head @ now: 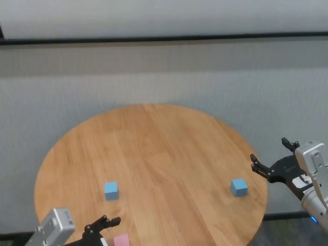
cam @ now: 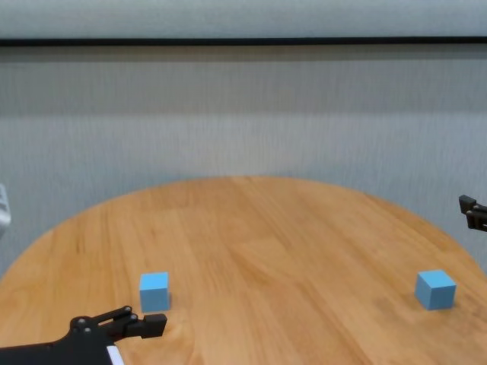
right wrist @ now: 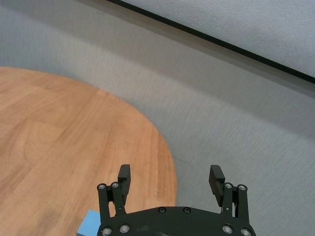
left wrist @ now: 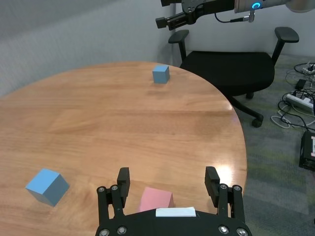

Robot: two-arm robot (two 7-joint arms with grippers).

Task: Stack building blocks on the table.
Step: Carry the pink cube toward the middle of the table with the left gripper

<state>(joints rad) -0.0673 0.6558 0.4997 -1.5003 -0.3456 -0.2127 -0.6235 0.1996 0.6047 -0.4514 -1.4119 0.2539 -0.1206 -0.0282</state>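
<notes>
- Three building blocks lie apart on the table (head: 154, 148), none stacked yet; which one gets picked first turns on which claw is nearer to which cube.
- Nearest the robot, the pink block (left wrist: 156, 200) sits at the table's near edge, directly ahead of the left gripper (left wrist: 168, 179). In the left wrist view it lies between the two spread fingers and a little short of their tips, untouched, one flat face turned roughly toward the claw.
- The left gripper holds nothing and stands fully spread. My reading is that a short reach forward and down would bracket the pink block without any turning of the wrist.
- A little farther in and toward the robot's left rests the first light blue block (head: 110, 190), near the pink one but not touching it. It lies off to one side of the left claw's line, so the left arm is plainly the closer one for it too.
- On the robot's right side, near the table's right rim, sits the second light blue block (head: 239, 187), well apart from the other two.
- The right gripper (head: 271, 156) hangs beyond that rim, off the table, fingers wide and empty. The blue cube lies just inboard of it, peeking past the claw's base in the right wrist view, so this arm is nearer to it.
</notes>
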